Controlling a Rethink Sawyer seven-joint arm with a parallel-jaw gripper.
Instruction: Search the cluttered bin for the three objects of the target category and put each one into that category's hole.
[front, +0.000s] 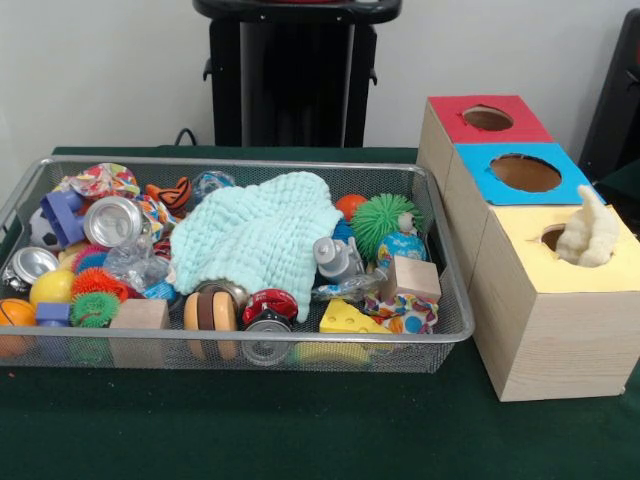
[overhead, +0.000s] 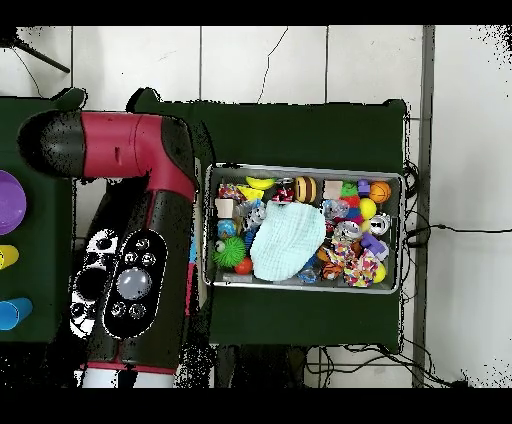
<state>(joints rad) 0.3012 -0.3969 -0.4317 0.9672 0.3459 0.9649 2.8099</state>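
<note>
The wire mesh bin (front: 440, 345) sits on the green worktop (front: 250, 430), packed with toys. A crinkled pale cloth (front: 255, 240) lies spread over the middle of the heap, and a small speckled fabric piece (front: 100, 181) rests near the bin's far left corner in the front view. Beside the bin stand three wooden boxes; a cream soft thing (front: 590, 232) pokes from the hole of the yellow-topped box (front: 560, 310). Overhead, the red arm (overhead: 140, 240) covers that side; its fingers are hidden, so I cannot tell their state.
</note>
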